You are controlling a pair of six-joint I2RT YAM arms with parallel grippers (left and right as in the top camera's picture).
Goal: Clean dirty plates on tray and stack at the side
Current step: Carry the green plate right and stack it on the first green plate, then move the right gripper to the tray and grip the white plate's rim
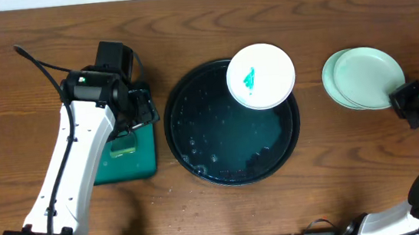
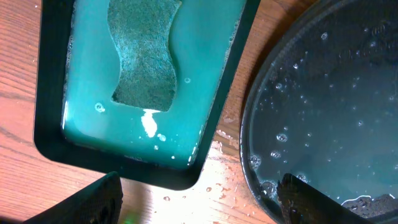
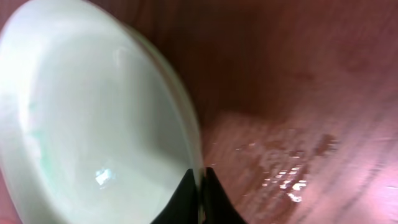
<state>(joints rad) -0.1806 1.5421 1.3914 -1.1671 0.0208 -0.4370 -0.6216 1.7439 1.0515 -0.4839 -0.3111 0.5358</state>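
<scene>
The black tray [image 1: 198, 161] holds soapy water at the table's middle; its rim shows in the left wrist view [image 2: 249, 134]. A white plate [image 1: 266, 69] with a green smear lies over the tray's upper right rim. Two pale mint plates [image 1: 363, 76] are stacked on the table to the right. My right gripper [image 1: 406, 102] is at the stack's right edge, shut on the rim of the top plate [image 3: 93, 118], as the right wrist view [image 3: 200, 180] shows. My left gripper [image 2: 199, 199] is open and empty over the right side of the green tray.
A green rectangular tray [image 2: 93, 112] with a black rim holds soapy water and a green sponge [image 2: 146, 56] left of the black tray. Water drops lie on the wood beside the stack [image 3: 286, 168] and between the trays [image 2: 214, 183].
</scene>
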